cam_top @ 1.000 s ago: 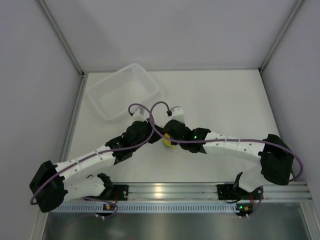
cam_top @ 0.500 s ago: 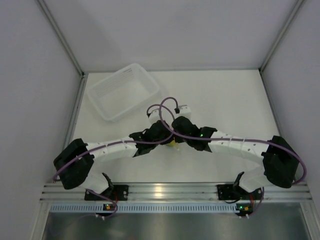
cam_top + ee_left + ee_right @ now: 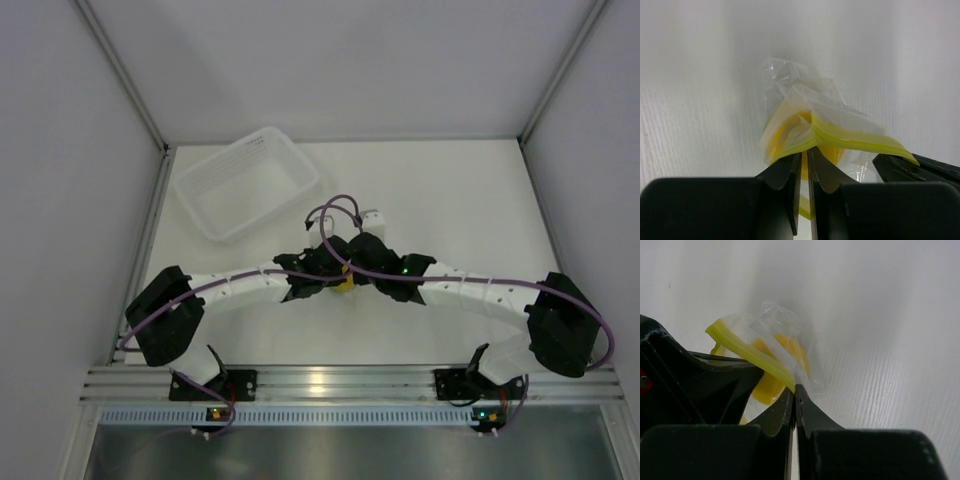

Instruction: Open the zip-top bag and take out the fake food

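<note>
With right gripper (image 3: 794, 389) clenched on its six-o'clock lip, the clear crinkly zip-top bag (image 3: 840, 120) may slip, trapping the round yellow fake food (image 3: 769, 385).

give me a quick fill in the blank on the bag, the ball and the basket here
1. The right pincer is shut on the ___ strip of the clear bag.
2. The ball sits ___ the bag.
3. The white basket stands at the far ___ corner of the table.

Missing words: yellow; inside; left
</note>
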`<state>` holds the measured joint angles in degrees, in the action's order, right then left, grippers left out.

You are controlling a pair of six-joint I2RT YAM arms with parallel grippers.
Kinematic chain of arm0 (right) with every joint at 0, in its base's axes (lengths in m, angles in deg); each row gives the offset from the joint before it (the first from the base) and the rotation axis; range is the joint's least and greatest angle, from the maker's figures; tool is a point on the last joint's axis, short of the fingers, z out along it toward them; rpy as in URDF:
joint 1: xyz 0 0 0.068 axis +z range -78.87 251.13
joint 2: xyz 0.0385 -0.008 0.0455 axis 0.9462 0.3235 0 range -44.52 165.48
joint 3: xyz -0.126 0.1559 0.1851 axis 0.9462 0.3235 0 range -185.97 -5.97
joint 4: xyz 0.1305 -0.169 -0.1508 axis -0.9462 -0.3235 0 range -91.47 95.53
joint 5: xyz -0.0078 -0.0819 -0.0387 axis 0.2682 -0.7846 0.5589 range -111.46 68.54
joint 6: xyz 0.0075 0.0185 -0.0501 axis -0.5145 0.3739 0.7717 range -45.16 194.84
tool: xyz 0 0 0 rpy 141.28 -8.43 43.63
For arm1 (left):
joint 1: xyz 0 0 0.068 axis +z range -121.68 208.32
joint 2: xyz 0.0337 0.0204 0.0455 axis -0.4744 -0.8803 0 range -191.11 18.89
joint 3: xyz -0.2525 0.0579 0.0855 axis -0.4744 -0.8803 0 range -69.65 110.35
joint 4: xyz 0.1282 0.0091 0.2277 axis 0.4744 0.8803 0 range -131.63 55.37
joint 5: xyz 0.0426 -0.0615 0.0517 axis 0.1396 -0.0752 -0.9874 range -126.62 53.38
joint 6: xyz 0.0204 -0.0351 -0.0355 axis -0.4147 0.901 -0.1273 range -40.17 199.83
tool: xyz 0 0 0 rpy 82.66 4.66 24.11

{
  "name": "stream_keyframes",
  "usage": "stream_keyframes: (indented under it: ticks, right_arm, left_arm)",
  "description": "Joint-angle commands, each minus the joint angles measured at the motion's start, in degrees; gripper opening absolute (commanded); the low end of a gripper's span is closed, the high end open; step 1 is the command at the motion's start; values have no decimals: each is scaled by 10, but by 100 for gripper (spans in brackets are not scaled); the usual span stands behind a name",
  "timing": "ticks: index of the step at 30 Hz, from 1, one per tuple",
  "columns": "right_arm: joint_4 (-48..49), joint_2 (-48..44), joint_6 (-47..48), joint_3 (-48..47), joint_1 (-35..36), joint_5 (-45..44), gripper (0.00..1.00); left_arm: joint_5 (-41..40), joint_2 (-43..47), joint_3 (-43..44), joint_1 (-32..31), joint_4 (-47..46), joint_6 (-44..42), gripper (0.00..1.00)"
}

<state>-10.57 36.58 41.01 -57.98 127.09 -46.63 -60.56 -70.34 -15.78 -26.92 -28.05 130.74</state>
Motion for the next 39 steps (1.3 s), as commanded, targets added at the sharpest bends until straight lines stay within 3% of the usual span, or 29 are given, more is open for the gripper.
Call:
stream_keyframes:
  ticks: [1,11,24,39]
  right_arm:
    - [-3,-16,10,-1,-3,-31,0]
    - [-5,-16,20,8,-3,-36,0]
    - [9,-19,25,35,-3,-10,0]
    - [40,-56,16,103,-33,33,0]
  left_arm:
    - [-30,-12,34,-4,53,-38,16]
    - [41,-24,46,-3,61,-79,40]
    - [58,-69,95,-3,59,-82,63]
    - [169,-118,67,-4,-84,-47,68]
